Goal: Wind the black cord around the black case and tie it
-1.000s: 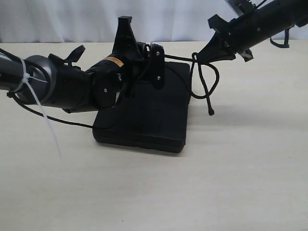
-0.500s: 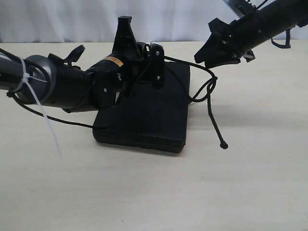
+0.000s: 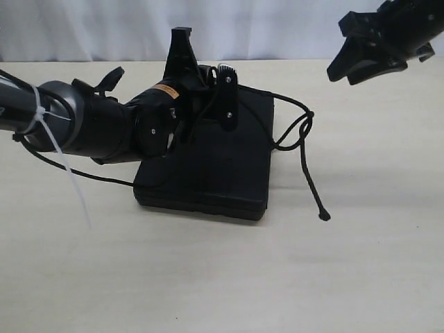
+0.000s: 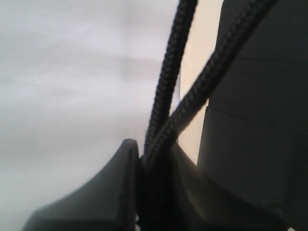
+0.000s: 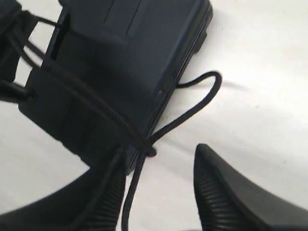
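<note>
1. Left pincer [image 3: 206, 69], in the exterior view, sits over the far left part of the flat, rectangular matte black plastic case [image 3: 215, 166], which lies on the pale table [image 3: 361, 263]. The long, thin black braided cord [image 3: 304, 156] leaves this pincer and runs across the far edge of the case. It crosses itself in a loose loop just beside the case's right side, then trails down over the table to a small knotted tip. The arm's own cable hangs on the left, under the arm. The right pincer [image 3: 338, 47] hangs in the air at the upper right, well apart from cord and case, its jaws parted and empty.

2. In the left wrist view, the left pincer [image 4: 151, 156] is nipped tight on two strands of the cord [image 4: 164, 96], which rise together from between its fingers. The case [image 4: 255, 125] stands close beside them.

3. In the right wrist view, the right pincer [image 5: 160, 163] is partly open with nothing in its grasp. Beyond it, the cord [image 5: 192, 113] lies slantwise over the case [image 5: 120, 48], crosses itself at the case's edge and bows out in a loop on the table. One strand shows in the gap between the fingers; whether it touches either cannot be told from this view.
</note>
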Action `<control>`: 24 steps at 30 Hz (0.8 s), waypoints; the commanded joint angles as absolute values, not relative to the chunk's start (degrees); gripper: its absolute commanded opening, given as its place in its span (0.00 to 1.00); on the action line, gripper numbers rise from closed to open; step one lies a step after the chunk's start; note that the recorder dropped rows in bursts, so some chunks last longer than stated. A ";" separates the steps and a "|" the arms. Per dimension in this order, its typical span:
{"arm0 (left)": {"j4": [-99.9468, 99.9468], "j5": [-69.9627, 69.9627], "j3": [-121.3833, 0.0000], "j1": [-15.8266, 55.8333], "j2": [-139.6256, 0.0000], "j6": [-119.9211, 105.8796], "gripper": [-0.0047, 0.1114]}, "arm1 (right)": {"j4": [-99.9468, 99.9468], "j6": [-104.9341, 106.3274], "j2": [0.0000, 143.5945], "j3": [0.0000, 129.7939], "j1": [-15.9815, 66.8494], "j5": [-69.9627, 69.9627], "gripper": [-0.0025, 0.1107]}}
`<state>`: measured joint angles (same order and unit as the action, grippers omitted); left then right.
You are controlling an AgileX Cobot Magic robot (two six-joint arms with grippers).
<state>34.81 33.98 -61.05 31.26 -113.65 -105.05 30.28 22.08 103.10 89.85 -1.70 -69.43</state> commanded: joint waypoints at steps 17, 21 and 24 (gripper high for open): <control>35.70 33.33 -61.28 31.07 -115.48 -104.46 0.04 | 26.76 23.65 98.71 59.06 10.12 -47.05 0.40; 35.69 33.21 -61.28 31.07 -115.48 -104.46 0.04 | 33.45 29.87 100.56 58.49 10.12 -46.30 0.40; 35.69 33.22 -61.28 31.07 -115.48 -104.46 0.04 | 39.85 34.58 102.35 58.49 10.12 -46.30 0.40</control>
